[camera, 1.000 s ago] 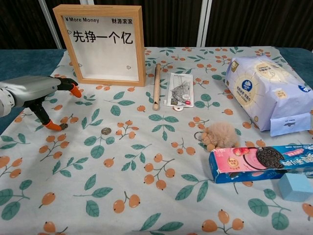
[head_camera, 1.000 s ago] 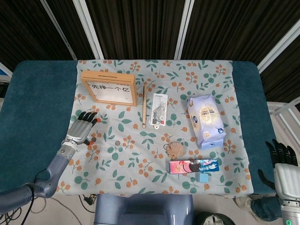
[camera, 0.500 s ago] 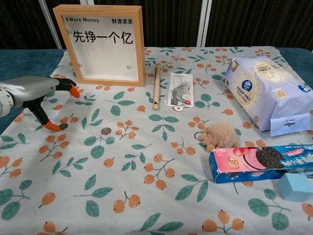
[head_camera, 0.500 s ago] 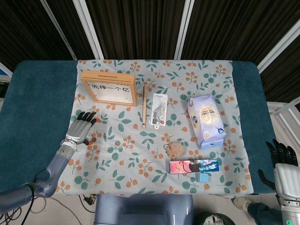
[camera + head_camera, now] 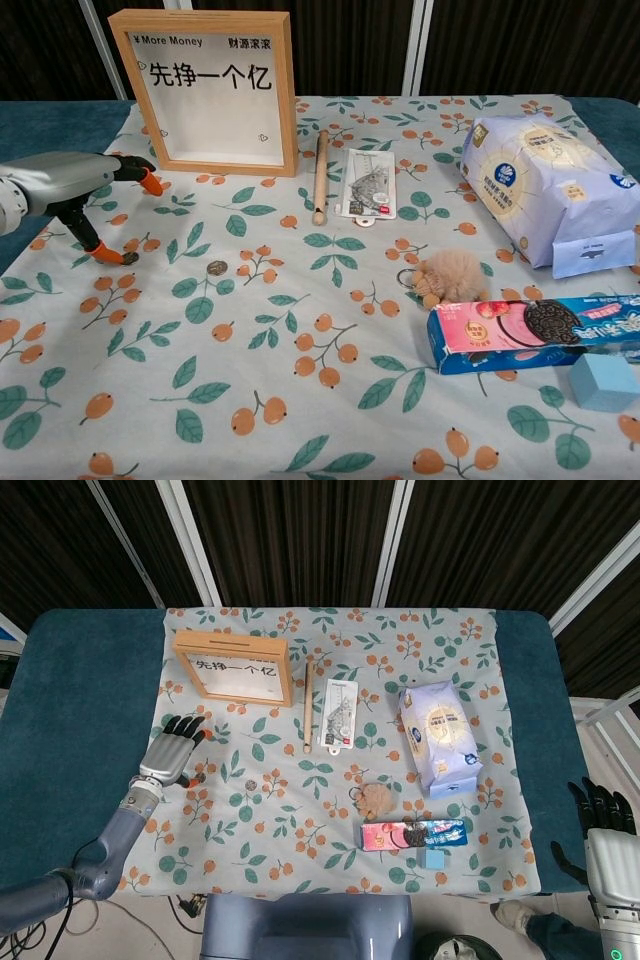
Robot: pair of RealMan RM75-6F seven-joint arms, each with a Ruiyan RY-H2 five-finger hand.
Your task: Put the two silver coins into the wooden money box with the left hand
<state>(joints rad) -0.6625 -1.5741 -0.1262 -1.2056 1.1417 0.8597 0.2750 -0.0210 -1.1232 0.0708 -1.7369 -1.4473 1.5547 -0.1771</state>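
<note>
While left hand (image 5: 70, 185) hovers, fingers (image 5: 150, 184) spread, holding nothing, thumb beside coin (image 5: 130, 258), second coin (image 5: 217, 268) apart.

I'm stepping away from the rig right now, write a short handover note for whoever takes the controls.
Left hand: low over the cloth at the left edge, fingers spread, holding nothing; one orange fingertip is down beside the first silver coin.
Right hand: off the table at the right, idle; whether it is open or closed is hard to tell.
Second silver coin: flat on the cloth, to the right of the first.
Wooden money box: upright at the back left, slot on top.
Done: nothing, both coins are on the cloth.
Left: pick up each coin with the left hand and drop it in the slot.
</note>
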